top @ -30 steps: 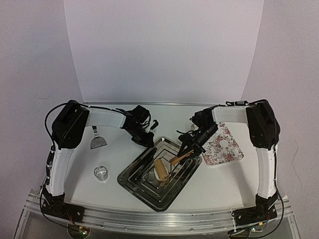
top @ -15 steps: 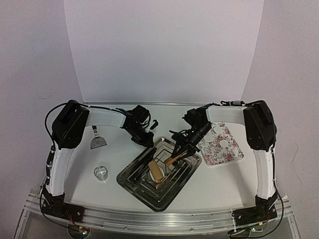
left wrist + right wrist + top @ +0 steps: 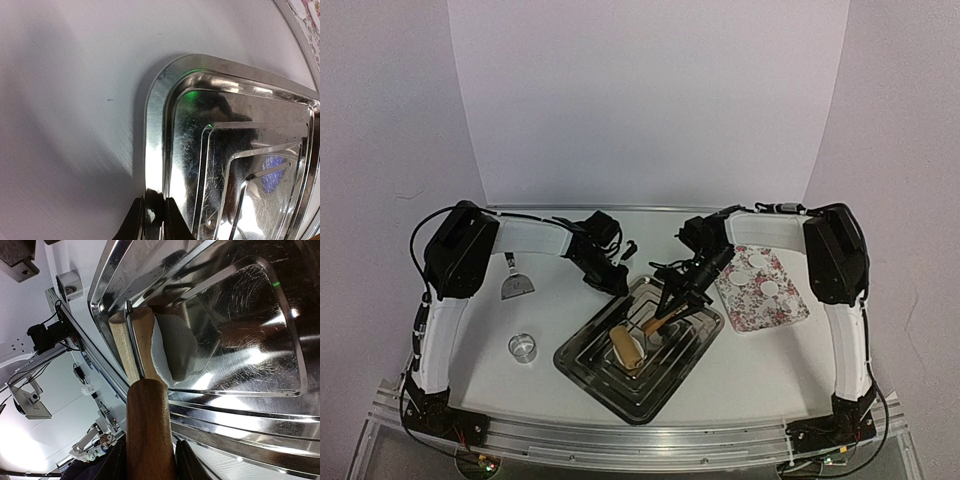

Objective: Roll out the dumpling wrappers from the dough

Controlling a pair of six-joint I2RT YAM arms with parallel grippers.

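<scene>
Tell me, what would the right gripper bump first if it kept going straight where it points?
The right gripper already holds the rolling pin; going straight on, that pin would likely press into the dough in the tray first.

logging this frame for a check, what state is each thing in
left gripper: shut on tray rim
right gripper: shut on rolling pin handle
rolling pin: roller against the dough, in the tray
dough: thick lump, not flat yet
dumpling wrappers: flat on floral plate
ring cutter: unheld on table
</scene>
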